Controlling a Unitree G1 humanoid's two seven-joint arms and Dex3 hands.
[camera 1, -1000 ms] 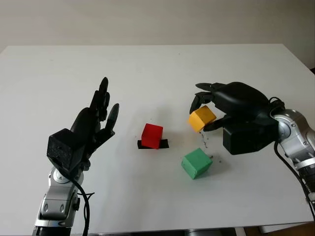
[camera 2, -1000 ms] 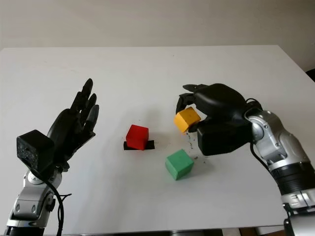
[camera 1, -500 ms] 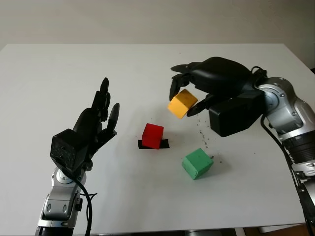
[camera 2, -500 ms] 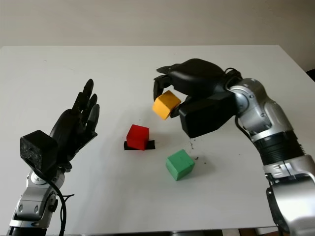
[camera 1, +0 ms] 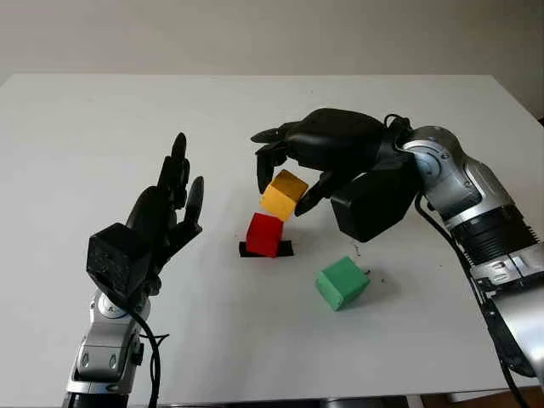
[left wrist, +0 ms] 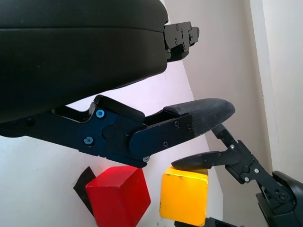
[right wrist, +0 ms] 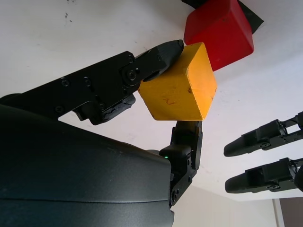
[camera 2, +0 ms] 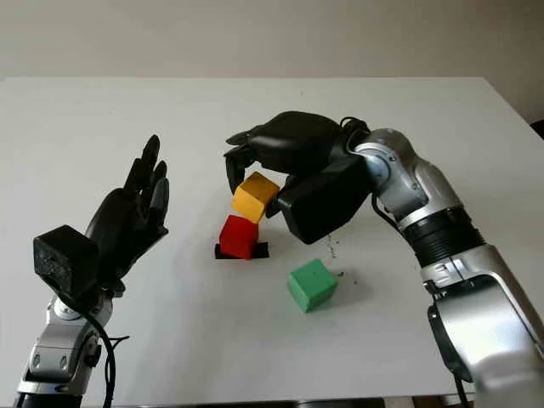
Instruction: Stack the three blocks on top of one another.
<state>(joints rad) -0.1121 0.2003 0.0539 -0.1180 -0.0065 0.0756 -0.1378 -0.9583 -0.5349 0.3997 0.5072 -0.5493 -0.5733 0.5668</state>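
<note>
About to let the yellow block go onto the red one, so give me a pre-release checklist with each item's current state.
1. Grasp: right hand pinches the yellow block between its fingers: ok.
2. Contact: whether the yellow block touches the red block or hangs just above it: cannot tell.
3. Level: yellow block is tilted, not flat: not ok.
4. Alignment: yellow block sits off toward one side of the red block: not ok.
5. Base: red block stands on its black mark: ok.
6. Clearance: green block lies apart on the table; left hand, open, stands away: ok.
</note>
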